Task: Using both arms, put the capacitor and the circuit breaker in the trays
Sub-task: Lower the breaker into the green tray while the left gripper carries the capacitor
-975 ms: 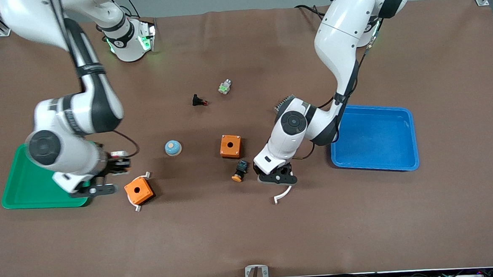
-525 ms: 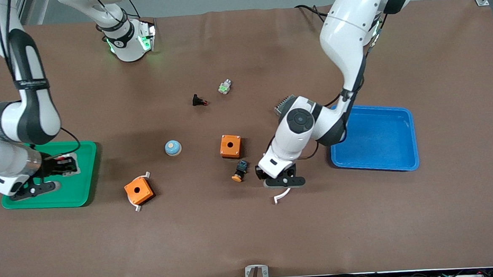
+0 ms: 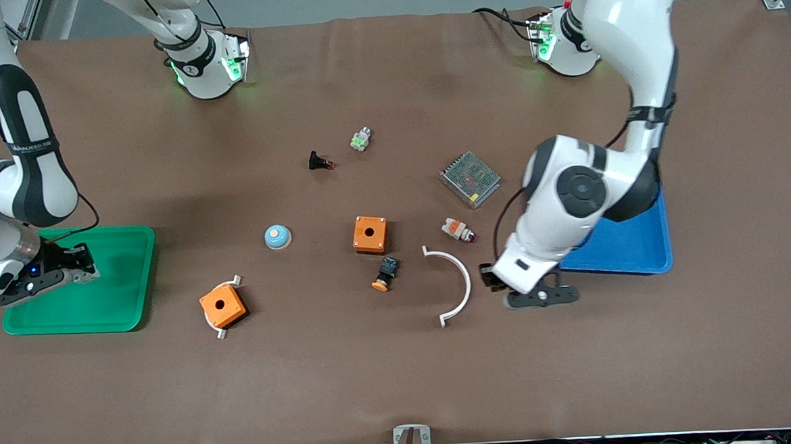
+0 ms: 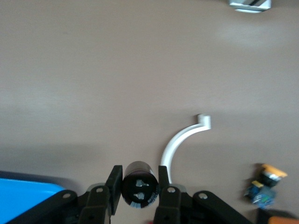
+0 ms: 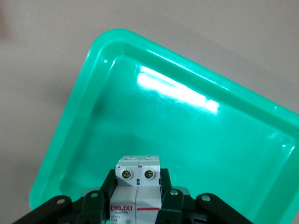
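- The right gripper (image 3: 66,270) hangs over the green plastic tray (image 3: 128,290) at the right arm's end of the table, its fingers pinching the white rectangular circuit breaker (image 5: 138,186), which the right wrist view shows above the tray floor. Let go from this height, the block could bounce or tip; let go too close to the tray's rim, it could catch the wall and land on the brown table covering (image 3: 404,384).
- Between the trays lie things that are not part of the task: an orange box with white tabs (image 3: 222,305), a blue-and-tan dome (image 3: 278,237), a second orange box (image 3: 370,234), a black button with an orange cap (image 3: 385,274), a white curved plastic strip (image 3: 454,283) and a white-and-orange part with a red tip (image 3: 457,229). None looks to be in either gripper's way.
- The left gripper (image 3: 541,296) is over bare table just beside the blue plastic tray (image 3: 641,256), pinching the small black cylindrical capacitor (image 4: 138,183) by its round sides.
- That grip is the weaker one, I judge: a smooth cylinder can roll or slip out between flat pads during a fast swing.
- The gripper is not yet over the blue tray, so opening now would drop the capacitor on the table, where it could roll away.
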You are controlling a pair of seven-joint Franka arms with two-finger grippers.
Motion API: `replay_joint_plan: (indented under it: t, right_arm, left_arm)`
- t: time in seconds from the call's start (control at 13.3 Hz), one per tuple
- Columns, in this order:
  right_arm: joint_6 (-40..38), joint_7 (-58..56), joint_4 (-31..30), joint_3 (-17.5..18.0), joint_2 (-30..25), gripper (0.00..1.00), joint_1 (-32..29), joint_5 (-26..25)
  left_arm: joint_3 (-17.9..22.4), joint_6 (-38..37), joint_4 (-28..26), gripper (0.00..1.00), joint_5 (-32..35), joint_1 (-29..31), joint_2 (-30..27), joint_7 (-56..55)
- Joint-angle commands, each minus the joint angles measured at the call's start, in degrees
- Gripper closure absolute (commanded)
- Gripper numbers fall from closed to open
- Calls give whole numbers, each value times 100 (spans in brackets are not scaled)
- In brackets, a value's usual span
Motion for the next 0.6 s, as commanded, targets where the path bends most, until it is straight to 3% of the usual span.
replay_joint_plan:
  t: [0.0, 0.22, 0.38, 0.53]
  right_arm:
    - [395, -118, -259, 134, -55, 98, -133, 10]
    - [581, -319, -241, 143, 138, 98, -133, 377]
    - [703, -504, -215, 152, 288, 98, -98, 721]
    - [836, -548, -180, 161, 446, 93, -89, 740]
  left_arm:
    - [-44, -11, -968, 100, 59, 456, -759, 849]
    - [-62, -11, -1706, 100, 59, 993, -1103, 2071]
    - [-62, 51, -1971, 100, 59, 1126, -1112, 2495]
    - [-53, 68, -2226, 100, 59, 1284, -1095, 2724]
